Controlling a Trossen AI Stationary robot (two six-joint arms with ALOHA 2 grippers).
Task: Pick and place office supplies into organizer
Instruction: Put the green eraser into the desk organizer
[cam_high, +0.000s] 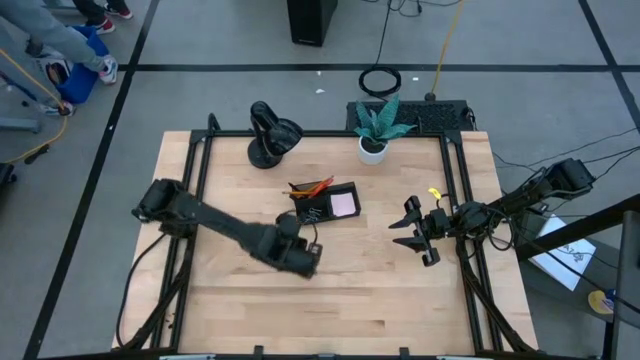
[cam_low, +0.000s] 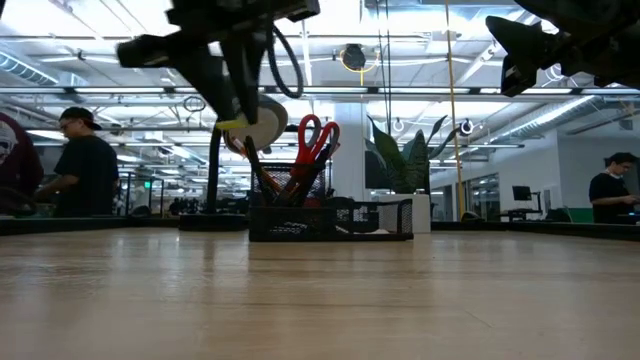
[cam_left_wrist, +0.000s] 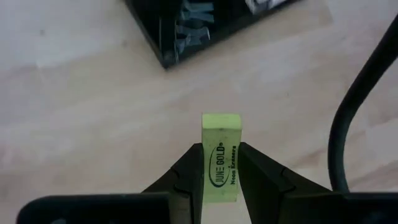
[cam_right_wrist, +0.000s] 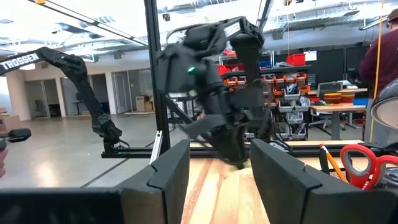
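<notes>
Above the wooden counter (cam_high: 230, 290), centre frame, our left end effector (cam_left_wrist: 221, 168) is clamped on the yellow-green eraser (cam_left_wrist: 220, 149), just beside the organizer (cam_high: 328, 203). Next: carry it over a compartment, then release. Right end effector (cam_high: 420, 232), fingers apart, waits right.

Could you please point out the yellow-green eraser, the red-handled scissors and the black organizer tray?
Yellow-green rectangular eraser (cam_left_wrist: 220, 152): left wrist view, printed face.
Red-handled scissors (cam_low: 316, 137): low view, handle loops.
Black rectangular organizer tray (cam_low: 330, 226): low view, front wall.

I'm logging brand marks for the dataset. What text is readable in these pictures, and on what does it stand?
"JUNE GOLD" and "Neon Erasers": on the yellow-green eraser clamped in the left tool.
"TROSSEN": on the robot arm link in the right wrist view.
Background signs in the room: too small to read.
</notes>
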